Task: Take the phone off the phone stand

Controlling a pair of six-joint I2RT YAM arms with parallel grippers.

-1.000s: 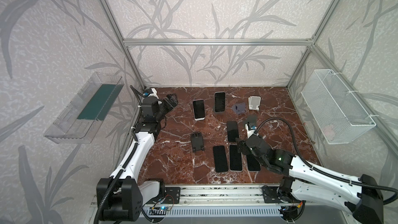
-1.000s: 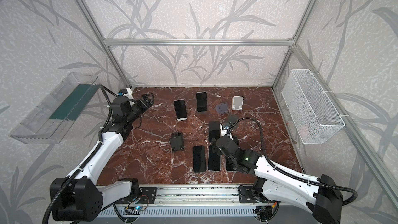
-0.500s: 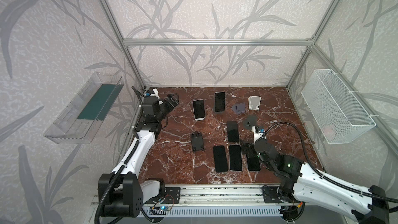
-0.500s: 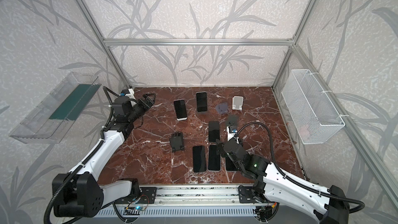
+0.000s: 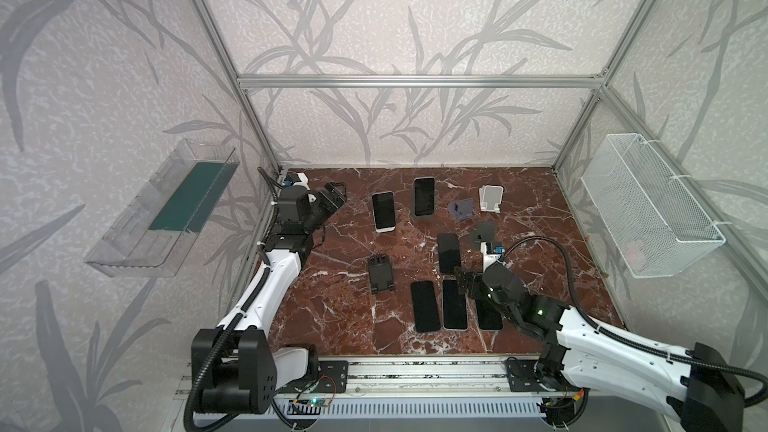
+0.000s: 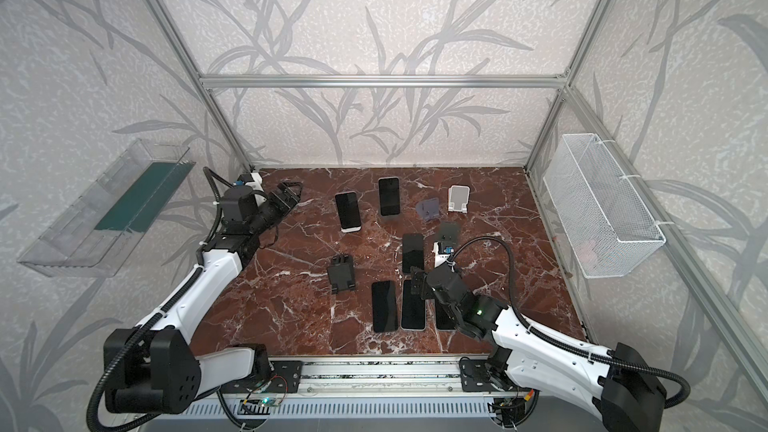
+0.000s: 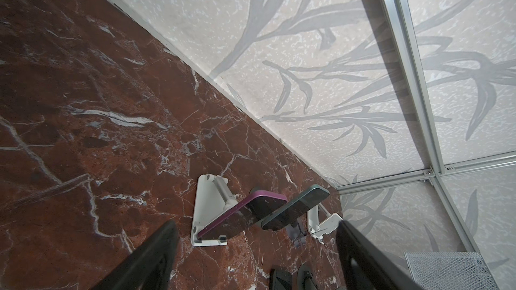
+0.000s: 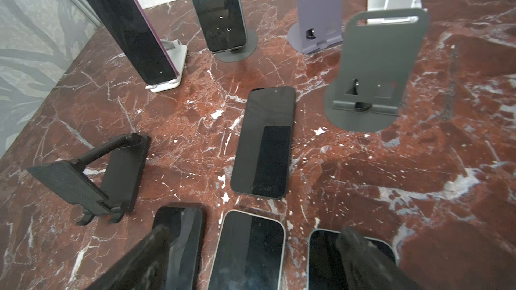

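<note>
Two phones rest on stands at the back. A purple-edged phone (image 5: 382,211) (image 7: 245,216) (image 8: 131,32) leans on a white phone stand (image 7: 203,213). Beside it a dark green phone (image 5: 424,196) (image 7: 296,207) (image 8: 215,6) leans on a round grey stand (image 8: 237,50). My left gripper (image 5: 334,197) (image 7: 257,260) hovers open and empty at the back left, pointing at both phones from a distance. My right gripper (image 5: 463,282) (image 8: 251,258) is open and empty, low over three phones lying flat near the front.
Empty stands: black (image 5: 380,274) (image 8: 92,174), dark grey (image 5: 482,234) (image 8: 374,71), purple (image 5: 462,209), white (image 5: 490,198). A fourth flat phone (image 5: 449,252) (image 8: 264,140) lies mid-table. A wire basket (image 5: 648,209) hangs on the right wall and a clear tray (image 5: 166,209) on the left.
My right arm is still above the flat phones and its jaws have spread wider. The left arm has hardly moved, and its jaws have narrowed slightly.
</note>
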